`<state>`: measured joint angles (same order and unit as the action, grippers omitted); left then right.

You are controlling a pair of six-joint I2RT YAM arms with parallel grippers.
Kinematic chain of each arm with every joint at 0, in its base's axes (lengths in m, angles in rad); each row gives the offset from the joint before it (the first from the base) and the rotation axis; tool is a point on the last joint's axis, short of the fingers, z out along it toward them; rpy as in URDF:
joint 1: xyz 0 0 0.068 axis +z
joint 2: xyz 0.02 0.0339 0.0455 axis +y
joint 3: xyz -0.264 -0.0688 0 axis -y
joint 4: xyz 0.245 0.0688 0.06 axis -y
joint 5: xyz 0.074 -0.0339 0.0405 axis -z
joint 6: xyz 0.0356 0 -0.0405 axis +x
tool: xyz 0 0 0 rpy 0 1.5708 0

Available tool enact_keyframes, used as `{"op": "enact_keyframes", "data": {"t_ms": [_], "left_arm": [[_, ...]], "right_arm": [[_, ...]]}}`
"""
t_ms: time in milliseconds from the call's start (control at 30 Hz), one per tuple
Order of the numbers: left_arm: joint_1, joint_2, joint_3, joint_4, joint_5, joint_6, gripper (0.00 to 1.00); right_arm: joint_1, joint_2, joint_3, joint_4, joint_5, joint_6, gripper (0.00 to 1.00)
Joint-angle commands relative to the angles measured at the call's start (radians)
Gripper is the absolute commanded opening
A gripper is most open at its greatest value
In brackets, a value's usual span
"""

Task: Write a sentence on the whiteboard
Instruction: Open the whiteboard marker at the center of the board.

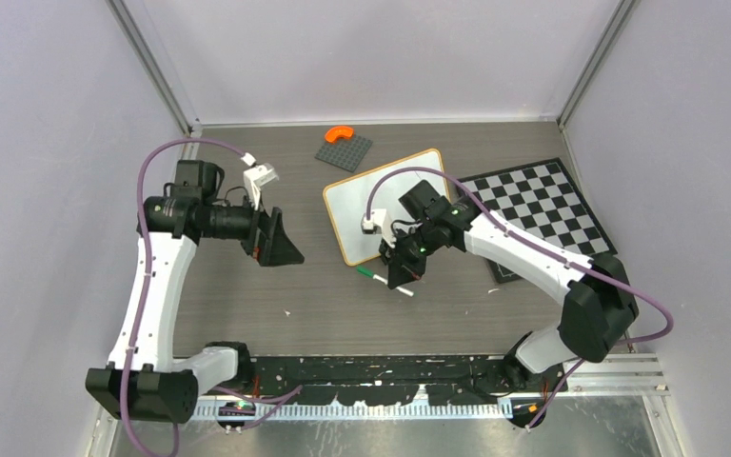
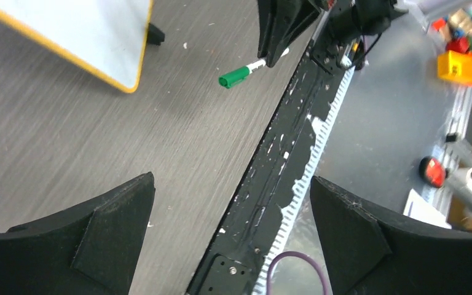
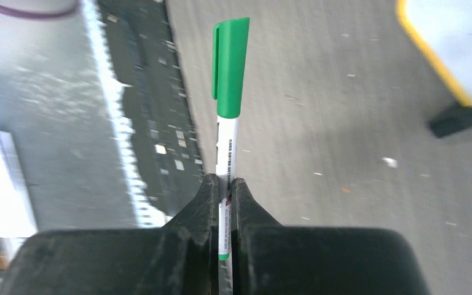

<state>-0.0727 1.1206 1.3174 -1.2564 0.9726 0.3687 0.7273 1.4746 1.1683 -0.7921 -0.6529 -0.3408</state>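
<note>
The right pincer [image 3: 223,184] clamps a green-capped marker [image 3: 230,74] at six o'clock of the whiteboard [image 1: 371,195]; the left pincer [image 2: 232,181] gapes empty.

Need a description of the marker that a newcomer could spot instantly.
Find the whiteboard mid-table, left of the checkerboard. At its near edge the right end effector is shut on the marker. It is the only slim white barrel with a green cap.
</note>
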Motion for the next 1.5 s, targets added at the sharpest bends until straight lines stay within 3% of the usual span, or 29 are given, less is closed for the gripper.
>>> {"op": "enact_keyframes", "data": {"t_ms": [0,167,333,600,767,1000,1067,1133,1167,1233,1333,1467], "left_arm": [[-0.09,-0.056,0.075,-0.09,0.017,0.249,0.99],[-0.31,-0.098,0.043,0.007,-0.075,0.287,0.98],[-0.562,-0.109,0.015,0.151,-0.295,0.298,0.93],[-0.743,-0.027,0.014,0.195,-0.406,0.406,0.88],[-0.809,0.019,0.01,0.206,-0.445,0.469,0.76],[-0.835,0.019,-0.026,0.242,-0.512,0.464,0.44],[-0.819,0.007,-0.039,0.271,-0.508,0.427,0.27],[-0.802,-0.007,-0.045,0.273,-0.474,0.397,0.04],[-0.794,-0.016,-0.048,0.276,-0.459,0.37,0.0],[-0.768,-0.029,-0.052,0.279,-0.426,0.313,0.0],[-0.709,-0.05,-0.064,0.29,-0.364,0.206,0.0],[-0.621,-0.053,-0.088,0.316,-0.259,0.04,0.0]], "right_arm": [[0.006,-0.054,0.008,0.023,-0.225,0.25,0.0],[0.005,-0.06,0.031,-0.019,-0.374,0.25,0.0],[0.005,0.0,0.095,-0.093,-0.513,0.258,0.0],[0.014,0.015,0.134,-0.133,-0.544,0.246,0.0],[0.02,0.026,0.165,-0.199,-0.556,0.202,0.0],[0.021,0.032,0.184,-0.222,-0.583,0.189,0.0],[0.019,0.038,0.192,-0.22,-0.578,0.191,0.0],[-0.005,0.056,0.215,-0.218,-0.574,0.21,0.0],[-0.031,0.072,0.229,-0.215,-0.571,0.238,0.05],[-0.119,0.096,0.259,-0.213,-0.573,0.283,0.35],[-0.219,0.09,0.296,-0.17,-0.501,0.433,0.69],[-0.253,-0.038,0.283,-0.071,-0.268,0.551,0.83]]}}
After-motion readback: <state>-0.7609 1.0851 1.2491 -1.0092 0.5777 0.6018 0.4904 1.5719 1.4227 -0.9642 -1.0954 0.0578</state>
